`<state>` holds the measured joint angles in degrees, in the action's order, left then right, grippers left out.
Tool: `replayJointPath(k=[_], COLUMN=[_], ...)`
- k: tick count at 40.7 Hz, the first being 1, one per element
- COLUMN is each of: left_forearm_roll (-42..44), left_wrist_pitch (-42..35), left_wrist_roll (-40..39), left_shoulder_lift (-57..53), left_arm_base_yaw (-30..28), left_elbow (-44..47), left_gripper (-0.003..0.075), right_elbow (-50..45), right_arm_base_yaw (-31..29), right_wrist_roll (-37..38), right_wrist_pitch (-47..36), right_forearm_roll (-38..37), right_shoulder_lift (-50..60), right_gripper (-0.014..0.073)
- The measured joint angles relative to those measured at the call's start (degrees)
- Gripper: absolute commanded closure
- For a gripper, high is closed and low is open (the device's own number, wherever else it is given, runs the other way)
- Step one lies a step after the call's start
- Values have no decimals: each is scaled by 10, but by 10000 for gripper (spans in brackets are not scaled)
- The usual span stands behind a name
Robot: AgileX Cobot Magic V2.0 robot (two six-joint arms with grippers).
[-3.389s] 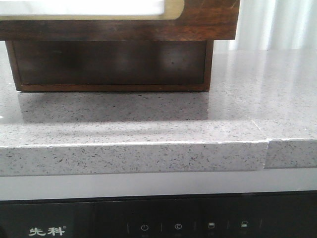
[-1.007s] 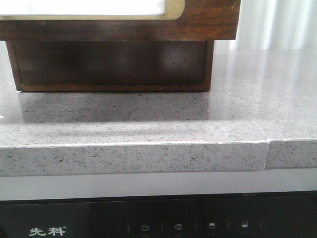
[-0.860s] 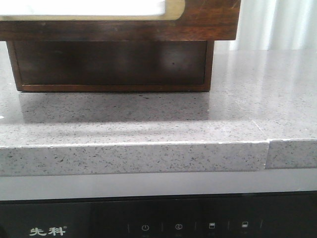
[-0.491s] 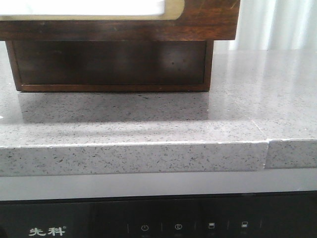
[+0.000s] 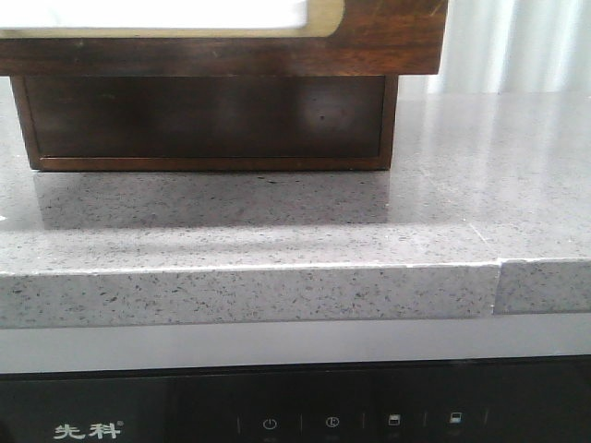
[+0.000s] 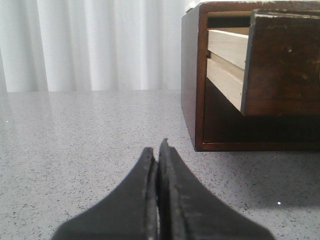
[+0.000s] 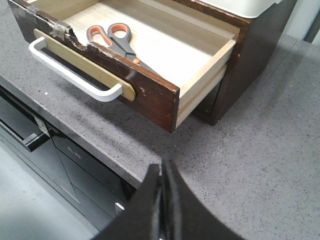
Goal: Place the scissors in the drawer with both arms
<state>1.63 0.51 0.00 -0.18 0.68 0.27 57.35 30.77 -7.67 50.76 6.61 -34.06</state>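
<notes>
Resting low over the grey worktop (image 6: 75, 150), the left pincer (image 6: 158, 150) is pressed closed and empty, with the pulled-out drawer (image 6: 280, 65) just ahead, side-on. The right pincer (image 7: 162, 172), also closed and empty, faces the drawer front; the scissors (image 7: 117, 42) already lie inside, blades slanting toward the front, so I judge only pushing it in remains.

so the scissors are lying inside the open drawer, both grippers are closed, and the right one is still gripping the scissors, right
Not quite. The right gripper is shut, but on nothing: in the right wrist view it sits over the grey countertop, apart from the scissors. The rest holds: the scissors lie inside the open drawer, and the left gripper is shut too.
</notes>
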Motion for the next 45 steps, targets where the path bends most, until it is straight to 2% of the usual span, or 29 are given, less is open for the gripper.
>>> replayJointPath(k=[38, 42, 45], left_forearm_roll=[0, 0, 0], left_wrist_pitch=[-5, -5, -5], left_wrist_roll=[0, 0, 0], left_shoulder_lift=[0, 0, 0], left_arm_base_yaw=[3, 3, 3], left_elbow=[0, 0, 0], left_gripper=[741, 741, 741], right_elbow=[-5, -39, -80], right_arm_base_yaw=[-3, -40, -91], right_wrist_roll=[-2, -7, -7], right_wrist_pitch=[-11, -35, -67], right_forearm_roll=[-4, -13, -17], right_shoulder_lift=[4, 27, 55], right_gripper=[662, 662, 662])
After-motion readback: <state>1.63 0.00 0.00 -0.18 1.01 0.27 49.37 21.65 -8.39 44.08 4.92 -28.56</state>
